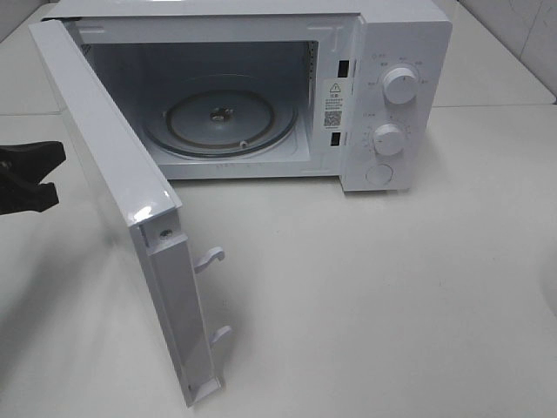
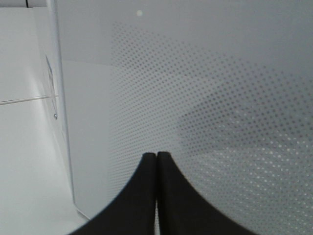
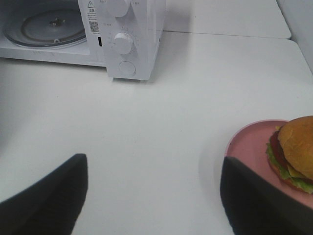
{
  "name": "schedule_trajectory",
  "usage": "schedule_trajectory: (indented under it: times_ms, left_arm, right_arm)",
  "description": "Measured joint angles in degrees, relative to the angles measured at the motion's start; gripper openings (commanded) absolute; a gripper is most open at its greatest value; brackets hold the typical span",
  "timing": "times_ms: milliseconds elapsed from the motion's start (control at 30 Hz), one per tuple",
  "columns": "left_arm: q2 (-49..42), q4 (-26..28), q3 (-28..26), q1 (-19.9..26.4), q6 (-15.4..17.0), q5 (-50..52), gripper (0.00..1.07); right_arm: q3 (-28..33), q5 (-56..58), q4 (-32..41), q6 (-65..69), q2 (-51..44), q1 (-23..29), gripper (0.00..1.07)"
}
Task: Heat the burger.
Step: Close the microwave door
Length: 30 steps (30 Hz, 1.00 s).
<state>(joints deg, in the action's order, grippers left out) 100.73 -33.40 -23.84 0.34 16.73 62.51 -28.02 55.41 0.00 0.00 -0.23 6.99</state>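
Observation:
The burger [image 3: 296,147], with a golden bun and lettuce showing, lies on a pink dish [image 3: 249,142] on the white table, seen only in the right wrist view. My right gripper [image 3: 154,196] stands open with nothing between its fingers; one finger [image 3: 254,196] is just beside the dish's rim. The white microwave [image 1: 383,96] stands open, its glass turntable [image 1: 219,117] bare. My left gripper [image 2: 156,155] is shut and empty, close to the outer face of the swung-out door [image 2: 205,98]. In the exterior high view the left gripper [image 1: 26,174] shows at the far left edge.
The microwave door [image 1: 130,200] juts forward to the left, with two latch hooks [image 1: 211,258] on its edge. Two knobs [image 1: 400,85] and a round button sit on the control panel. White table [image 1: 365,296] stretches in front of the microwave.

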Motion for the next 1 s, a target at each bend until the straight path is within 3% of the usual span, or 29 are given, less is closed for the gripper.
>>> schedule_trajectory:
  times_ms: [600,933,1000]
  left_arm:
    - [4.30,5.27,-1.26,-6.59,-2.75,-0.29,0.00]
    - [4.30,14.50,-1.72,-12.43,-3.27,0.00,0.00]
    - [4.30,16.56,-3.50,-13.87,-4.87,0.17,0.00]
  right_arm:
    - [0.00,0.00,0.00,0.00,0.00,0.00,0.74]
    - [0.00,0.00,0.00,0.00,0.00,0.00,0.74]
    - [0.00,0.00,0.00,0.00,0.00,0.00,0.74]
